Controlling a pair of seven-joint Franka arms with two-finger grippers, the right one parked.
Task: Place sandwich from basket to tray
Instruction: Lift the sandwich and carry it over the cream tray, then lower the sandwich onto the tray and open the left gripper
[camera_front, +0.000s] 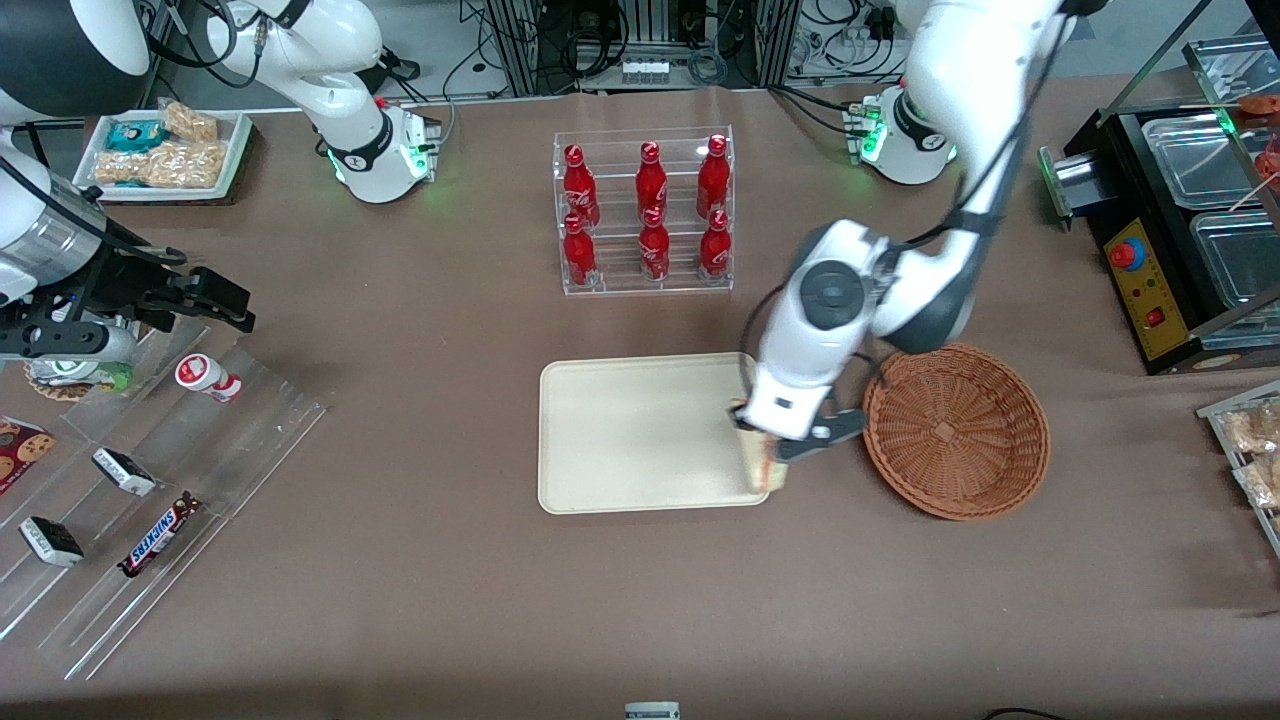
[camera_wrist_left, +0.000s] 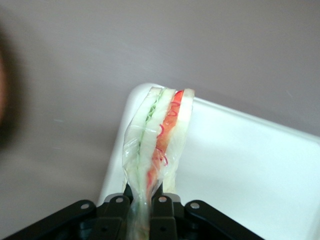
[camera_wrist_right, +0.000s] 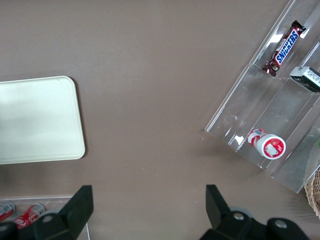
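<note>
Gripping the sandwich (camera_wrist_left: 161, 135) in our clamped gripper (camera_front: 790, 440), we hung it lengthwise over the tray (camera_front: 620, 440) edge nearest the basket (camera_front: 955, 432).

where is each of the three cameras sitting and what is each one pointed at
Front view: high, facing the robots, looking down on the table; shows both arms, the gripper holding the sandwich over the tray edge beside the basket.
Left wrist view: on the working arm, looking along the fingers at the sandwich and tray.
Right wrist view: on the parked arm, looking down at tray and snack rack.
All three share the tray.
</note>
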